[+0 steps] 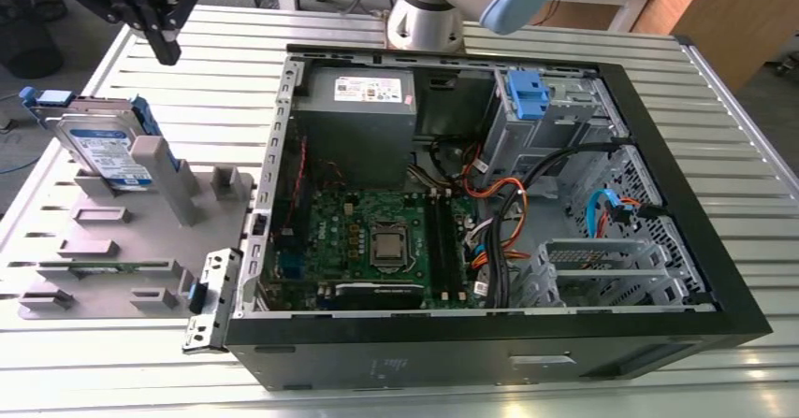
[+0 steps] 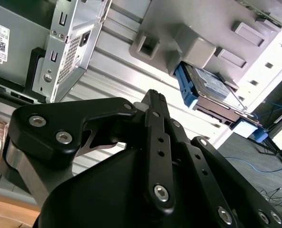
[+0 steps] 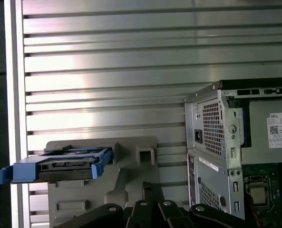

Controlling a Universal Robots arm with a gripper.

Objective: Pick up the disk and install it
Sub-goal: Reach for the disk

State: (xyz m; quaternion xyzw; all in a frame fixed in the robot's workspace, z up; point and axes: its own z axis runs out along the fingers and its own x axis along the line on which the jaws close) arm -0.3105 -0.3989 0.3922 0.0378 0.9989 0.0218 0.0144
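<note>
Exterior view and two wrist views of the work table. The gripper hangs at the far end of the exterior view's left. Its black fingers are drawn together at the tips and grasp nothing, as also seen in the second wrist view and the first wrist view. It is above and beyond the disk, well apart from it.

The disk stands on edge, slightly tilted, in the far part of a grey holder on the exterior view's left of the open computer case. Its blue-and-white label faces the near side, and a blue rail runs along its far edge. In the first wrist view the disk shows edge-on with blue rails on both sides, seated in the holder. In the second wrist view the disk sits beyond the fingertips.

Inside the case, the grey power supply sits at the far side, the green motherboard nearer, and a blue latch tops a metal cage toward the exterior view's right. Everything rests on a slatted metal table.
</note>
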